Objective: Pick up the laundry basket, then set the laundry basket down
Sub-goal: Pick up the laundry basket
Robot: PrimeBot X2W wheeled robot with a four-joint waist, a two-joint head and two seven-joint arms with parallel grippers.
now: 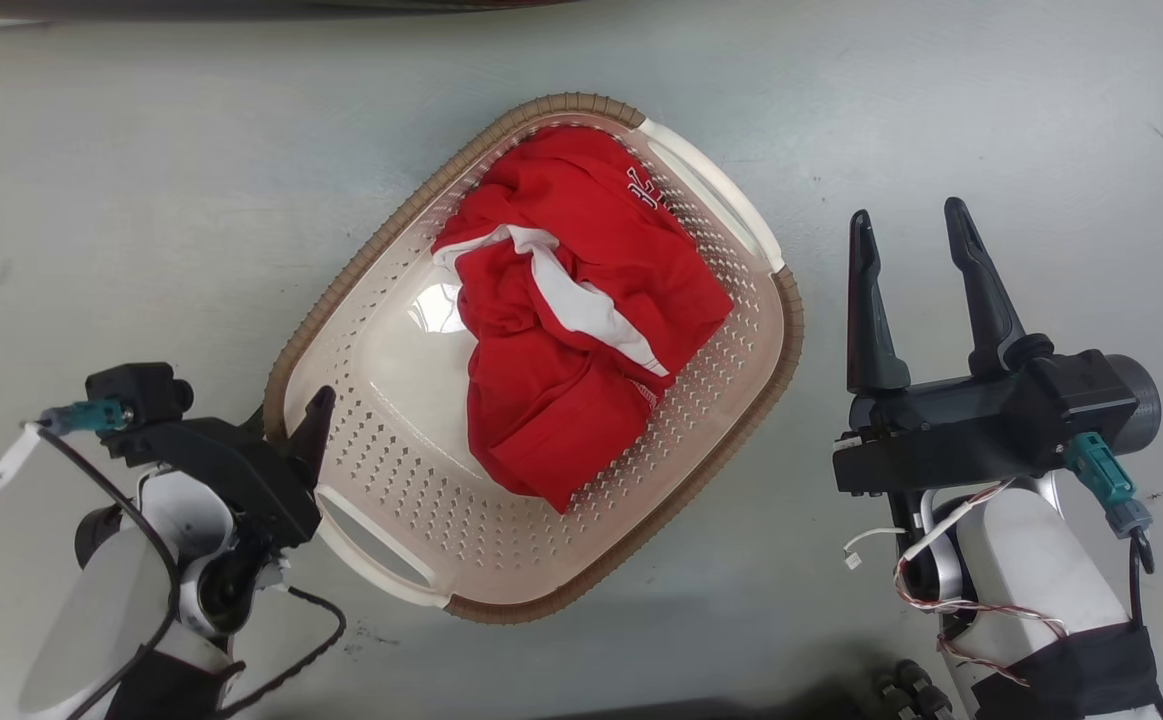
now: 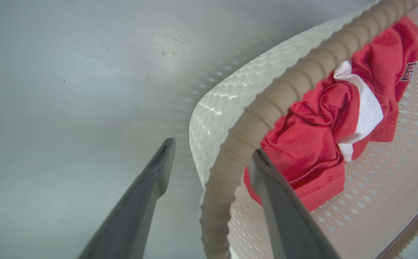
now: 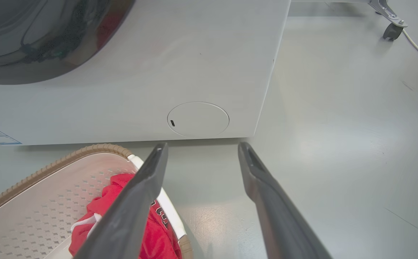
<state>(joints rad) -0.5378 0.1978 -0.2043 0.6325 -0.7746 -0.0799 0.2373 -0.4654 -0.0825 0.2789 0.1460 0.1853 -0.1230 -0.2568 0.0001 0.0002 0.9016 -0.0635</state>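
The laundry basket [image 1: 391,470], holding a crumpled red garment [image 1: 581,330], is sitting on the grey floor [image 1: 141,200] while the left gripper [image 2: 212,147] is straddling its brown rim with fingers spread, apparently not pinching it, and the right gripper [image 1: 908,212] is hanging wide open near its right side.

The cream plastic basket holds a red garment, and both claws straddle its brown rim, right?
Not both. The head view shows the right claw open beside the cream perforated plastic laundry basket, apart from it; only the left claw straddles its brown rim. The red garment is inside.
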